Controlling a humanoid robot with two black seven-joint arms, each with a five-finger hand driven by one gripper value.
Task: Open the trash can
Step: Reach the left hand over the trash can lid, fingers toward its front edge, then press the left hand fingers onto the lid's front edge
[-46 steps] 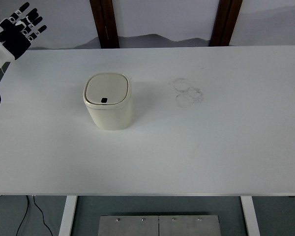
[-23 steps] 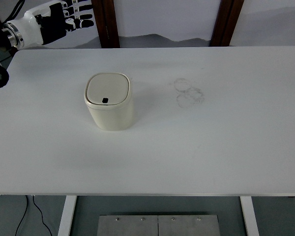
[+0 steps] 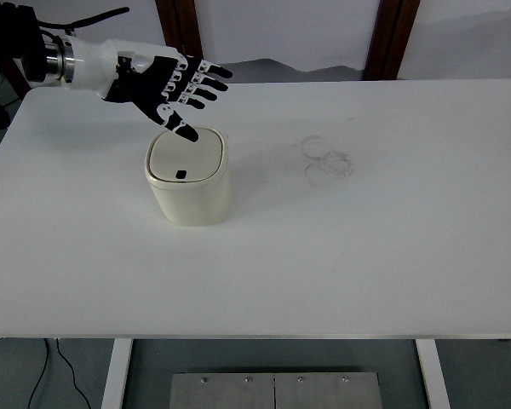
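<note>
We see the left hand w/ fingers spread, holding nothing, above the cream trash can, lid shut; thumb tip possibly touching the lid's back edge.

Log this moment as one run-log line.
left hand: open, fingers spread, over the far rim of the trash can | lid: shut | right arm: not in view

bright, even light | soft faint shadows | sharp focus

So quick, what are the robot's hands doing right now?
Left hand: open, fingers spread, holding nothing, above the trash can.
Right hand: not in view.
</note>
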